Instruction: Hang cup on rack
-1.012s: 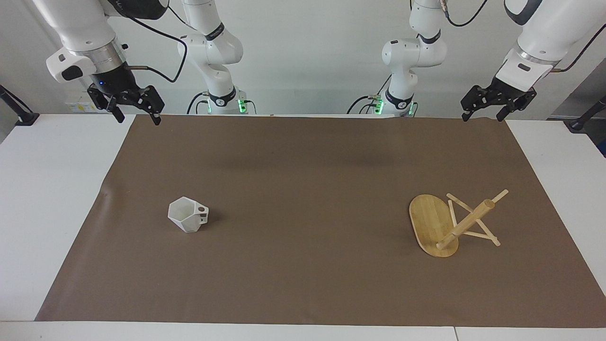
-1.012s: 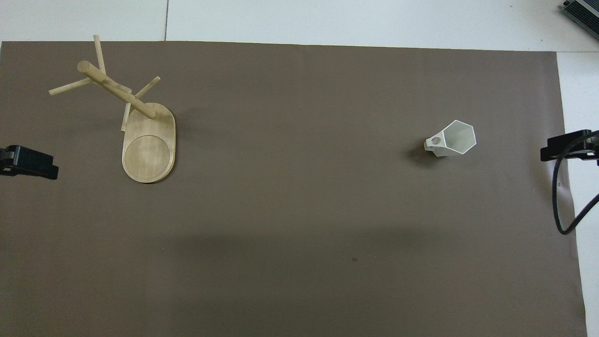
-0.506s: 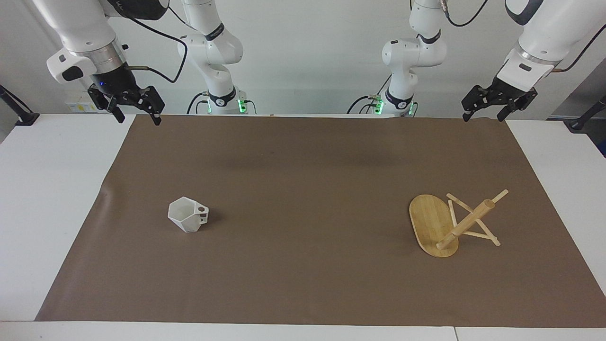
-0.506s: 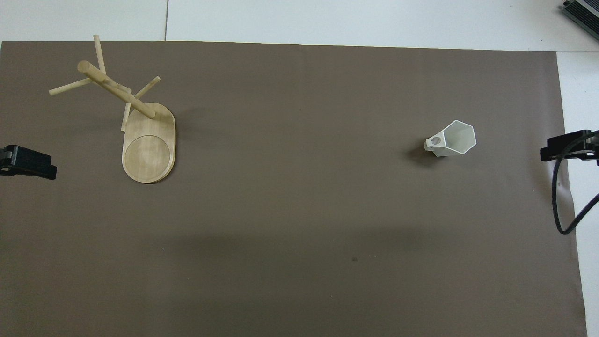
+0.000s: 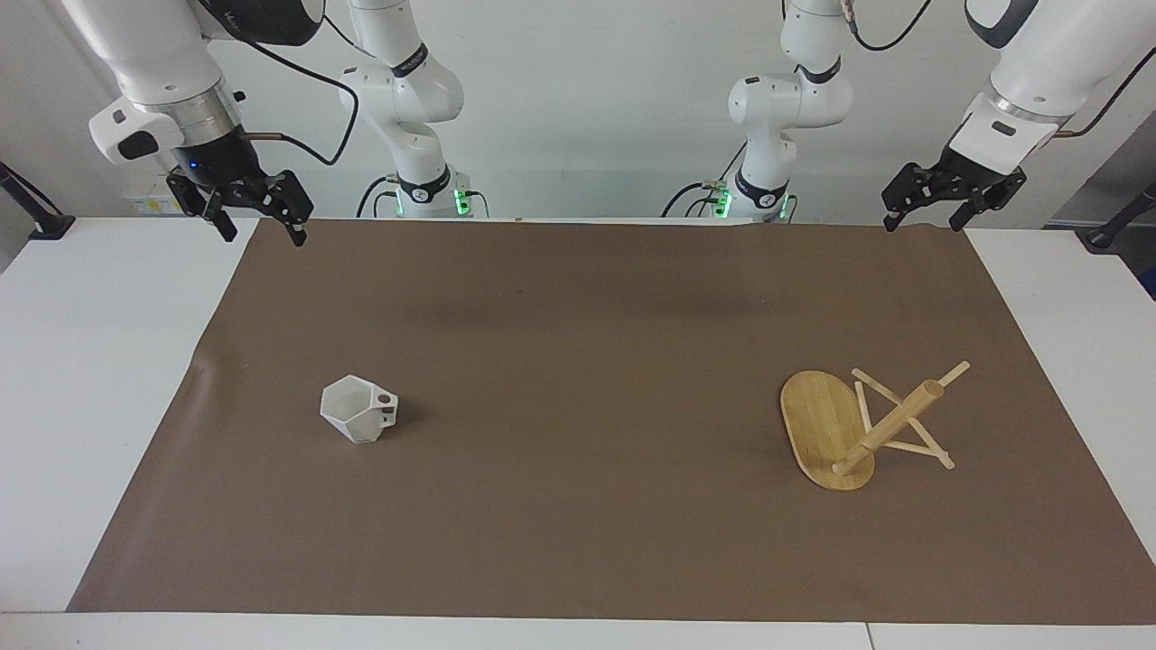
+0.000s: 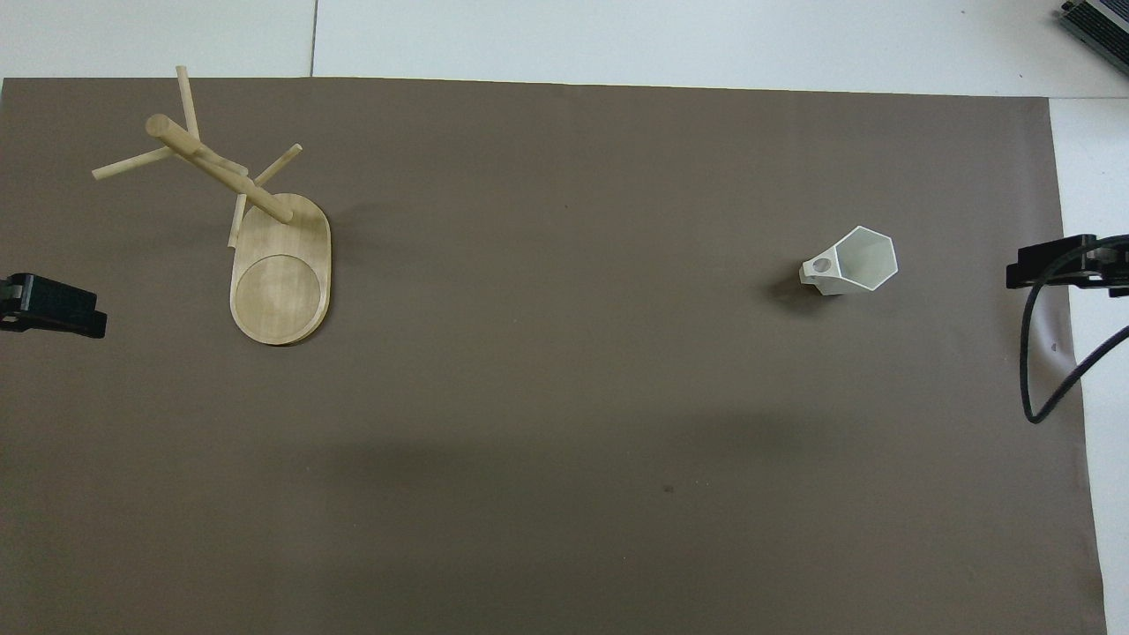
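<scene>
Facing view: cup [image 5: 358, 409] sits toward the right arm's end, rack [image 5: 858, 428] toward the left's. Right pincer [image 5: 256, 219] and left pincer [image 5: 930, 209] hang released. Faceted walls could slip a loose grip.

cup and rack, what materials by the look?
Cup: likely matte white ceramic or printed plastic, going by its flat facets and lack of gloss. Rack: light bamboo or wood with a smooth satin finish; faint grain lines show on its oval base.
</scene>
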Robot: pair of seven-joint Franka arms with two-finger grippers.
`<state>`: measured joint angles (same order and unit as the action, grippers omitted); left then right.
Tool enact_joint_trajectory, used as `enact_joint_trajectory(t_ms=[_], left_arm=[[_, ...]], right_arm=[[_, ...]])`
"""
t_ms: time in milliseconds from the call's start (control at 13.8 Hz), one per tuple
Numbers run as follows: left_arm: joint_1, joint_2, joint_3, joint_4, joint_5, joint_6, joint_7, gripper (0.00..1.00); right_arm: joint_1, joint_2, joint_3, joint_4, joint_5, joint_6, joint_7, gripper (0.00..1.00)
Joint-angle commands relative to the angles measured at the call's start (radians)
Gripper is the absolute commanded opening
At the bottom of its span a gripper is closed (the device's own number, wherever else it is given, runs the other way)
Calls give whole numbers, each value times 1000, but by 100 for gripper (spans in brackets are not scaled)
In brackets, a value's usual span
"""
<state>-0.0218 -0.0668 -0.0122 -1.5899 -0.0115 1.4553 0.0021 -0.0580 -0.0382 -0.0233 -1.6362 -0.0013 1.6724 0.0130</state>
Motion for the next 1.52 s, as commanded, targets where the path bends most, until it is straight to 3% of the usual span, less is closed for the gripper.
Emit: enact_joint_trajectory(t_ms=[0,578,1084,1445], left_arm=[[11,-21,-8,-21,-1,-4,-5,100],[11,-21,-8,-21,-1,-6,-5,100],[11,-21,-8,-21,-1,-4,-5,100],[11,-21,-8,-21,-1,-4,-5,100]], right_arm=[[-2,-61,-4,-123,18,104,-24,100],[0,-16,-3,-261,17,334,-24,100],[0,147,0,-277,15,567,-27,100],[3,233,8,-278,17,655,-27,100]])
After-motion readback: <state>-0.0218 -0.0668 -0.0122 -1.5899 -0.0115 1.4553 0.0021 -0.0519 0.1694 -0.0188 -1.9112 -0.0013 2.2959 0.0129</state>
